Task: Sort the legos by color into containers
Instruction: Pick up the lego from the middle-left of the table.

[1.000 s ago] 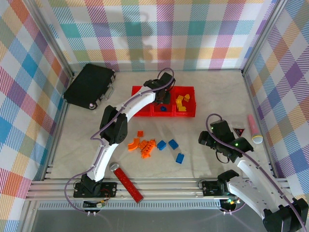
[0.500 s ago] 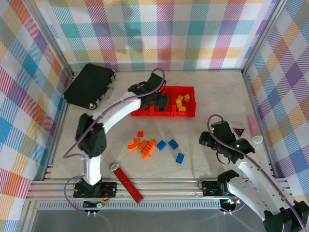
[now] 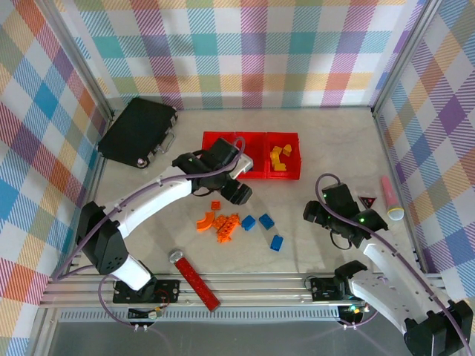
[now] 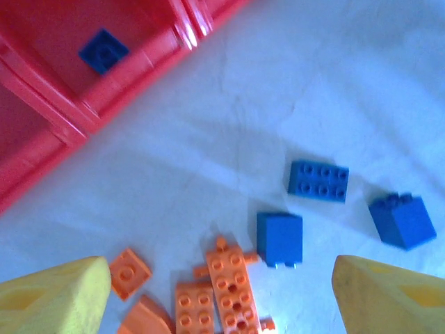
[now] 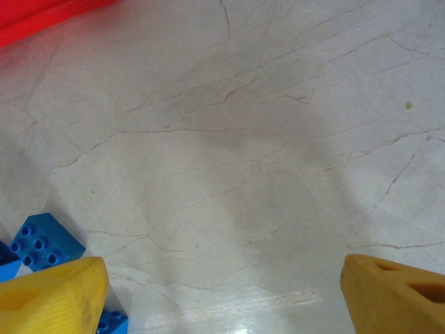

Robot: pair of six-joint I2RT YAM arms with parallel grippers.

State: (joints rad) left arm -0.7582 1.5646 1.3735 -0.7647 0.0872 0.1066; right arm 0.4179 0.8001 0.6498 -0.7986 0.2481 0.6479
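Left wrist view puts the legos (image 4: 279, 239) right below me: three blue ones and a clutch of orange plates (image 4: 226, 289) lie loose on the pale surface (image 4: 334, 83). One more blue brick (image 4: 103, 51) already sits in the containers (image 4: 125, 87), up at 10 o'clock. The squarish blue lego lies between my fingertips, a touch toward 3 o'clock. The longer blue brick (image 4: 318, 181) beyond it at 1 o'clock has its long axis running 9 to 3, in line with my jaws, so I judge the wrist would need a quarter turn to pinch its narrow width. My left gripper (image 3: 237, 191) is spread wide and holds nothing. Seen from above, it hangs just in front of the bins, with the blue pieces at about 5 o'clock and the orange pile at 7 o'clock, both near. My right gripper (image 3: 315, 215), likewise parted and empty, stands well apart at 3 o'clock of the pile, with three blue legos at the 8 o'clock corner of its wrist view. The left arm is nearer, so I'd take the next blue pick with it. Yellow legos (image 3: 278, 158) lie in the rightmost bin.
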